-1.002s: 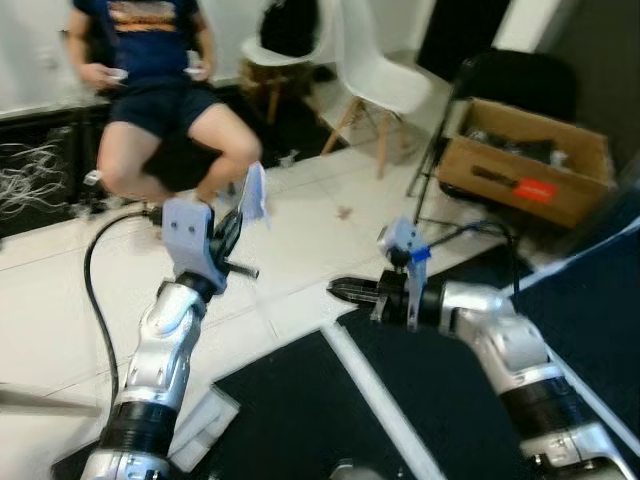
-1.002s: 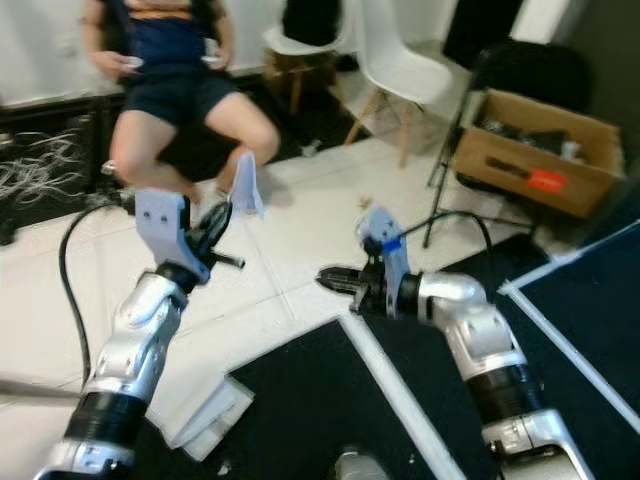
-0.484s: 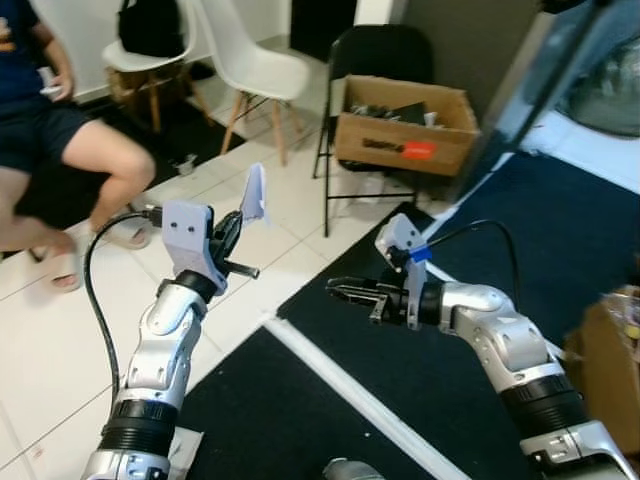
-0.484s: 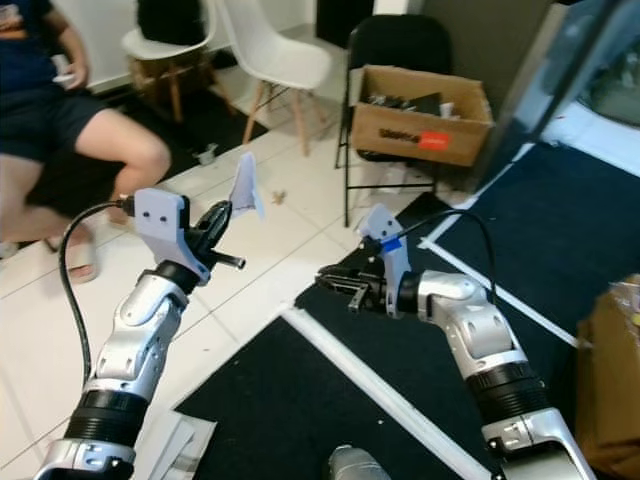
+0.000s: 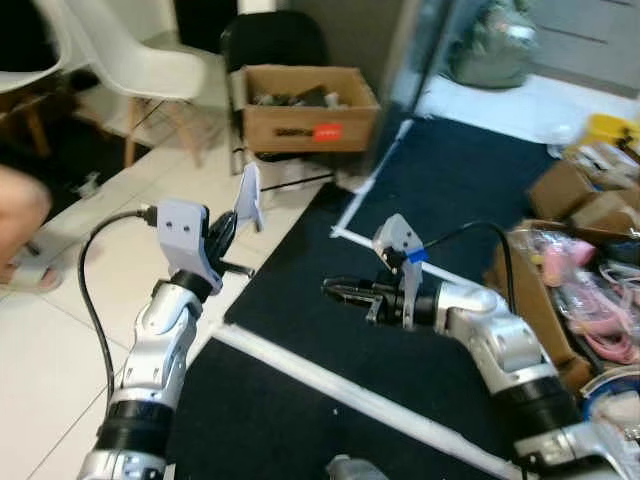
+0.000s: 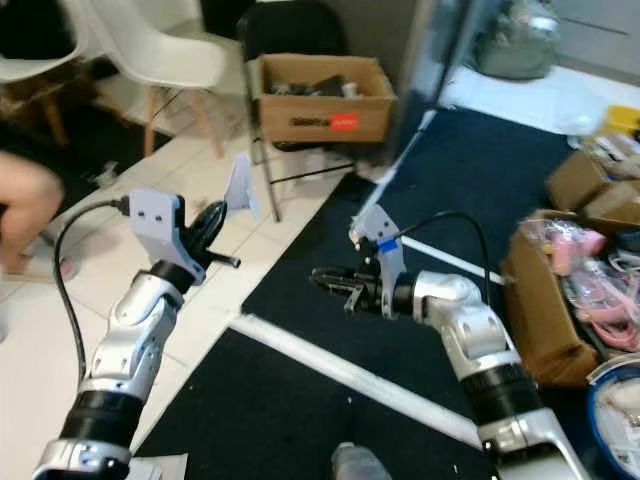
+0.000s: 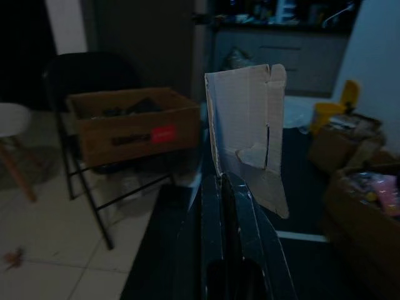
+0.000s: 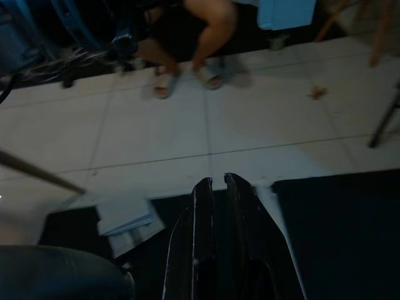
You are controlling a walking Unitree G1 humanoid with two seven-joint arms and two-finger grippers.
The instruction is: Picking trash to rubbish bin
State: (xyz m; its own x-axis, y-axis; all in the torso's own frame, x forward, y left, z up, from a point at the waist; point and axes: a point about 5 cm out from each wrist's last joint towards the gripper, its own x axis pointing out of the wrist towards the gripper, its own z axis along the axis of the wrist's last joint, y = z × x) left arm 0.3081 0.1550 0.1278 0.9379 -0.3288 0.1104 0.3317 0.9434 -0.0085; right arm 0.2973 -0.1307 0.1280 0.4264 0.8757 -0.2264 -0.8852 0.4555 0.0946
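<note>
Cardboard scrap (image 7: 247, 134) stands upright, pinched at its lower edge in the left pincer (image 5: 228, 222), raised above the white tile floor (image 5: 60, 330); the right pincer (image 5: 335, 290), fingers pressed together with nothing between, hovers over the dark mat (image 5: 440, 200)

The floor (image 5: 60, 330) is pale square tile on the robot's left, meeting a dark blue mat (image 5: 470, 190) crossed by white strips (image 5: 350, 395). A black folding chair (image 5: 275, 45) stands at the back with an open cardboard box (image 5: 305, 105) of odds and ends on it, bearing a red label. White moulded chairs (image 5: 130, 70) with wooden legs stand further left. On the right, more cardboard boxes (image 5: 560, 190) hold pink clutter. A person's leg (image 5: 20, 200) shows at the left edge.
</note>
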